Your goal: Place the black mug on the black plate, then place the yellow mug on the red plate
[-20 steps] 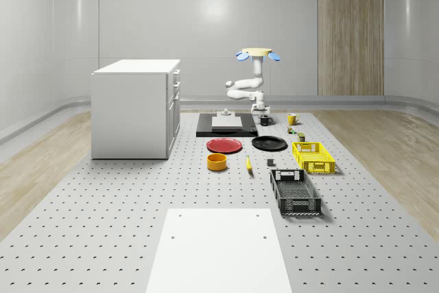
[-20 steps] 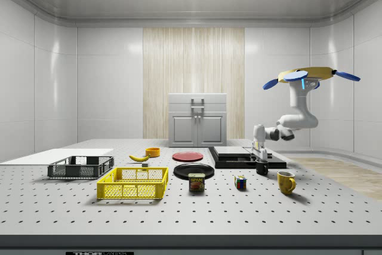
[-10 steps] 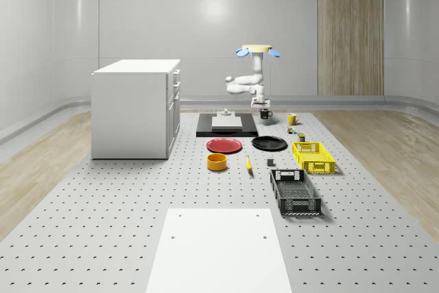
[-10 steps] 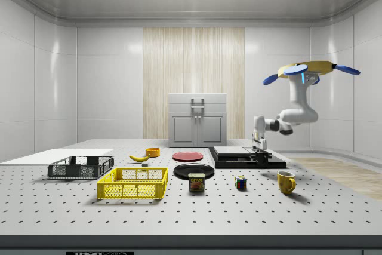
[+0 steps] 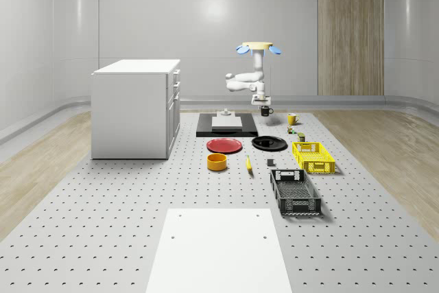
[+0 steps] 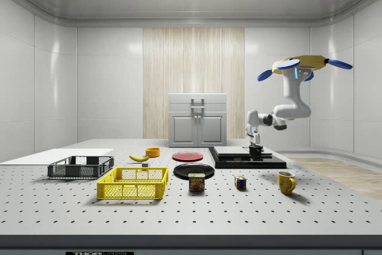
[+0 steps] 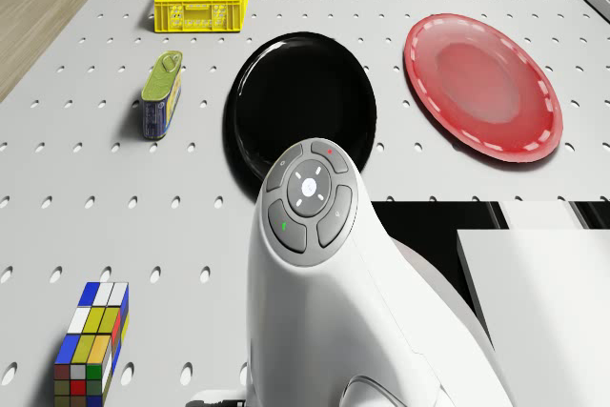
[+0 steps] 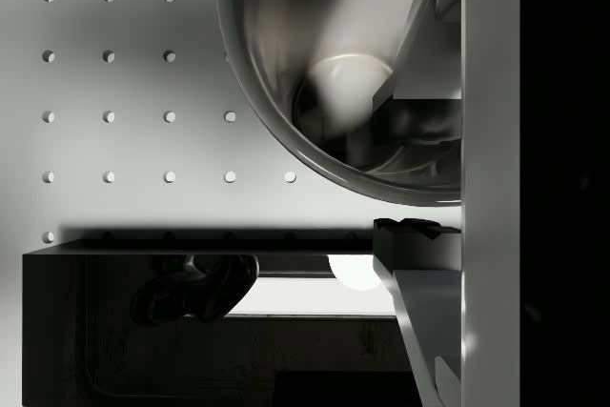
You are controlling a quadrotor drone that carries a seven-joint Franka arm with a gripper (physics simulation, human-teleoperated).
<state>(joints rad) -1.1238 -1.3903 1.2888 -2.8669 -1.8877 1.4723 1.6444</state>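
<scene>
The drone [image 5: 259,48] hovers above the far end of the table, beyond the black plate. Its arm bends down to the gripper [image 5: 264,103], which is shut on the black mug [image 5: 265,111]. The mug hangs clear of the table, seen in the side view in front of the dark slab [image 6: 255,151]. In the wrist view the mug's shiny inside [image 8: 286,45] is close, with a finger [image 8: 429,321] beside its wall. The black plate [image 5: 269,143] [image 7: 305,102] and the red plate [image 5: 224,145] [image 7: 481,88] lie side by side. The yellow mug [image 5: 291,119] [image 6: 286,181] stands on the table.
A dark slab [image 5: 226,125] with a white block lies beside the mug. A white cabinet [image 5: 137,108] stands at the whole-scene view's left. A yellow crate [image 5: 313,156], black crate [image 5: 295,192], orange bowl [image 5: 217,162], banana [image 5: 248,164], can [image 7: 160,95] and puzzle cube [image 7: 91,342] sit around.
The gripper has lifted the black mug off the table and carried it up and toward the side view's left. The drone has risen and shifted the same way.
</scene>
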